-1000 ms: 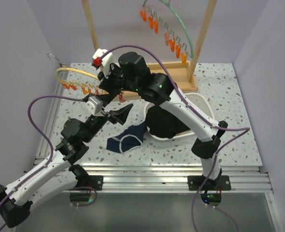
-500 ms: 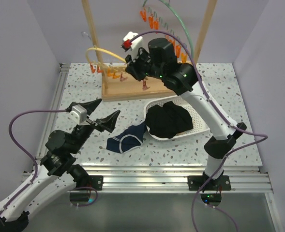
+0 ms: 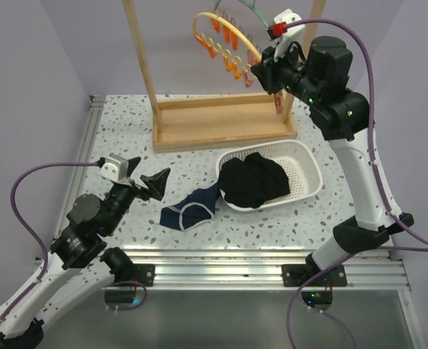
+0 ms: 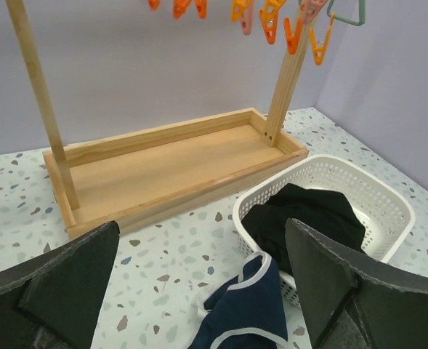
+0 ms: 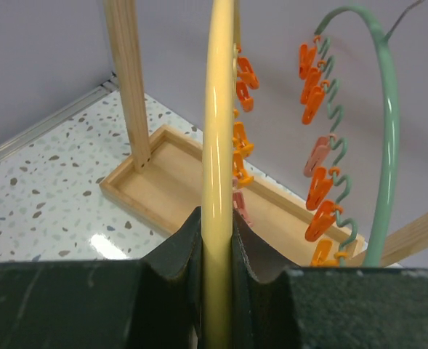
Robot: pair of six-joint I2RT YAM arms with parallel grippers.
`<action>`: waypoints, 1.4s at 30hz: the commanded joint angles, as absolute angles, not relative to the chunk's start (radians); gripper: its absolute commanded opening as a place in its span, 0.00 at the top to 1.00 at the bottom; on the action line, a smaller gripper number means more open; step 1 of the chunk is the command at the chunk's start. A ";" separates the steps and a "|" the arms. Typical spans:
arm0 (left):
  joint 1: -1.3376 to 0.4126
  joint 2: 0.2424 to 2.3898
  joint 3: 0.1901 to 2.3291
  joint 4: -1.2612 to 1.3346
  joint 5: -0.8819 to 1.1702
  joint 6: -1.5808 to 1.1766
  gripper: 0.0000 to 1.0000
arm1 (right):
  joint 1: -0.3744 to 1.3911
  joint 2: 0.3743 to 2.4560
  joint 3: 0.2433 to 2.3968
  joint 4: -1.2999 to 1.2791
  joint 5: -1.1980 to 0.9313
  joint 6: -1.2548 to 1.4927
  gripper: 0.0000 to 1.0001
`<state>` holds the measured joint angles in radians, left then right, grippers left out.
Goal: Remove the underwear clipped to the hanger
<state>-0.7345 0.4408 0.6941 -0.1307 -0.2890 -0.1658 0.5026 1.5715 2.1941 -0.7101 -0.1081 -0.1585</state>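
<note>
My right gripper point(image 3: 261, 71) is shut on the yellow hanger point(image 3: 224, 29), holding it high by the wooden rack point(image 3: 221, 120); its orange clips point(image 3: 232, 62) hang empty. In the right wrist view the hanger point(image 5: 217, 174) runs upright between my fingers point(image 5: 253, 251). Black underwear point(image 3: 253, 180) lies piled in the white basket point(image 3: 304, 163). Navy underwear with white trim point(image 3: 192, 209) lies on the table, against the basket's left end. My left gripper point(image 3: 144, 182) is open and empty, low at the left, facing the navy piece point(image 4: 246, 313) and the basket point(image 4: 377, 200). A bit of a beige piece shows under the black underwear.
A green hanger point(image 5: 381, 123) with orange and pink clips hangs on the rack beside the yellow one. The rack's wooden tray base point(image 4: 170, 163) and two posts stand at the back. Lilac walls close in left, right and behind.
My right gripper has carried the yellow hanger up and to the right, from the table's left up to the rack's top. My left arm has drawn back toward the near left.
</note>
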 commanded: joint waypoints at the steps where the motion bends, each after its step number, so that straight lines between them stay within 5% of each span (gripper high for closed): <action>1: -0.733 0.425 0.732 -0.216 -0.342 -0.172 0.00 | 0.476 1.632 2.290 -0.580 -0.158 -0.101 1.00; 11: -0.733 0.361 0.700 -0.275 -0.388 -0.141 0.00 | 0.466 1.844 2.519 -0.503 -0.132 0.021 1.00; 25: -0.733 0.331 0.667 -0.287 -0.407 -0.138 0.00 | 0.468 1.887 2.447 -0.463 -0.136 0.012 0.99; 30: -0.732 0.333 0.664 -0.287 -0.396 -0.138 0.00 | 0.466 1.813 2.373 -0.471 -0.179 -0.043 0.65; 32: -0.732 0.334 0.666 -0.285 -0.391 -0.138 0.00 | 0.466 1.787 2.358 -0.480 -0.184 -0.051 0.59; 35: -0.732 0.336 0.667 -0.285 -0.387 -0.140 0.00 | 0.466 1.763 2.333 -0.488 -0.190 -0.061 0.36; 36: -0.732 0.336 0.666 -0.287 -0.387 -0.140 0.00 | 0.466 1.741 2.329 -0.494 -0.192 -0.066 0.18; 37: -0.732 0.334 0.664 -0.288 -0.387 -0.141 0.00 | 0.466 1.729 2.324 -0.508 -0.201 -0.072 0.10; 39: -0.732 0.331 0.663 -0.287 -0.385 -0.143 0.00 | 0.466 1.685 2.316 -0.531 -0.212 -0.110 0.01; 42: -0.732 0.333 0.663 -0.285 -0.385 -0.138 0.00 | 0.468 1.607 2.300 -0.598 -0.280 -0.210 0.01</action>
